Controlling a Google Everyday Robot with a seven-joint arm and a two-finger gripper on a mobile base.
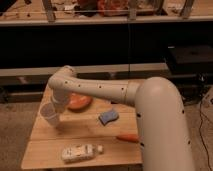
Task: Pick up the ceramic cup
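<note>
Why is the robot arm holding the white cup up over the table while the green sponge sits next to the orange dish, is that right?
Nearly. The sponge is blue, not green, as the camera view shows. The rest holds: the gripper is at the ceramic cup above the table's left side, and the sponge lies beside the orange dish.

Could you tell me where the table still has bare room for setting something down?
Bare wood lies between the ceramic cup under the gripper, the blue sponge and the white bottle. It is crowded near the orange-red dish.
</note>
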